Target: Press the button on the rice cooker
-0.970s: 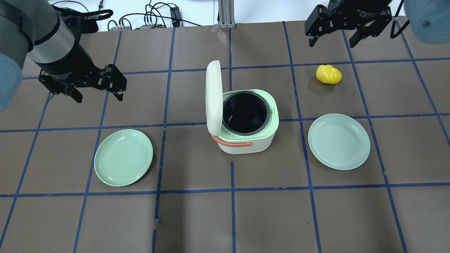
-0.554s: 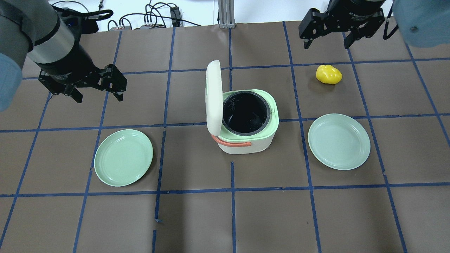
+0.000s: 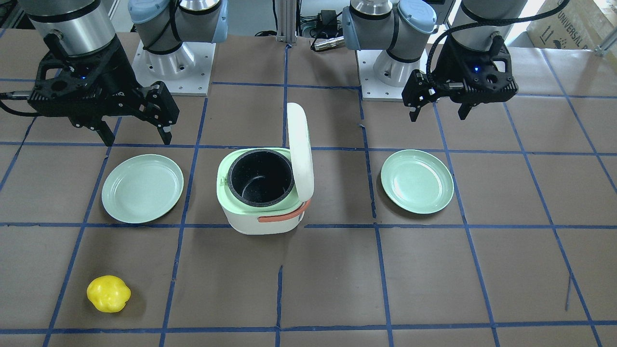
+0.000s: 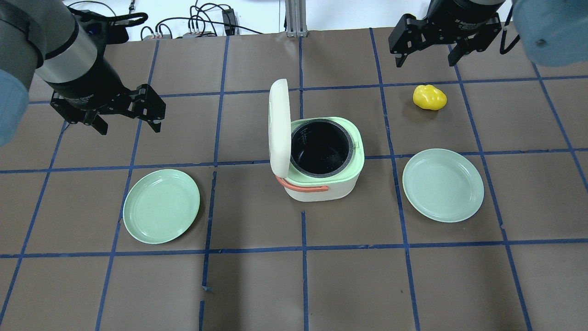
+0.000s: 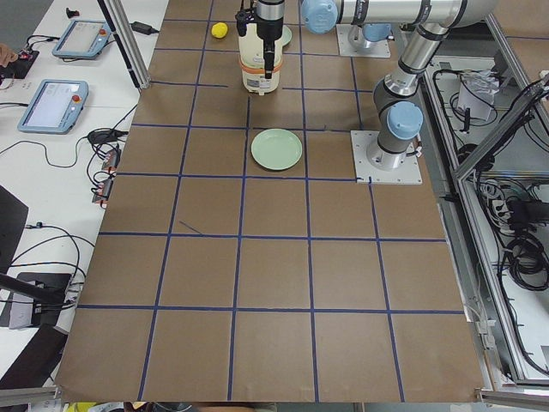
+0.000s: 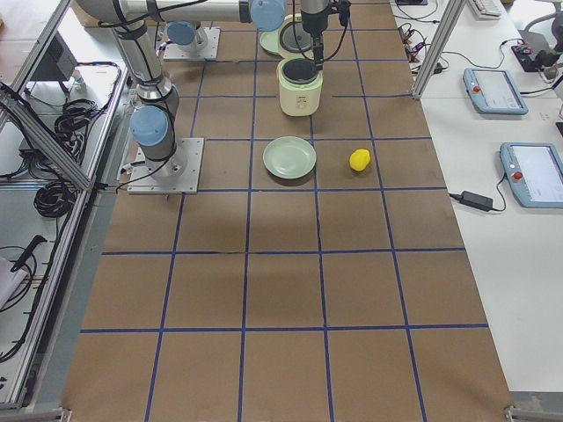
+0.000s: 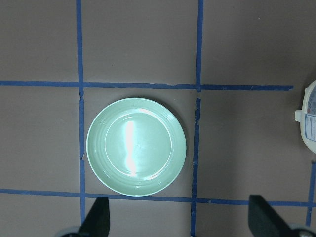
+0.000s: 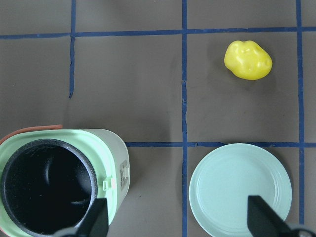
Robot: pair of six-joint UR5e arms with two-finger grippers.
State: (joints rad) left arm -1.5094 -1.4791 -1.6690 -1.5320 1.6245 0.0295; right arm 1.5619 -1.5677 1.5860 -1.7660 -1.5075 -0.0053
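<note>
A: Cooker (image 4: 317,191), where does it stand?
B: On the table (image 4: 257,285), lid (image 4: 279,124) swung upright on its left side, black pot (image 4: 321,147) bare, orange handle (image 4: 303,187) low on the body by the lid's hinge end.
A: And the left gripper (image 4: 129,126)?
B: Well left of the cooker, in the air, jaws wide with nothing between them (its camera looks down on a plate (image 4: 161,206) lying left of the cooker).
A: The right gripper (image 4: 425,59)?
B: Also spread wide and empty, up beyond the cooker to its right, past a yellow lump (image 4: 429,97). A second plate (image 4: 443,185) lies right of the cooker, apart from it
</note>
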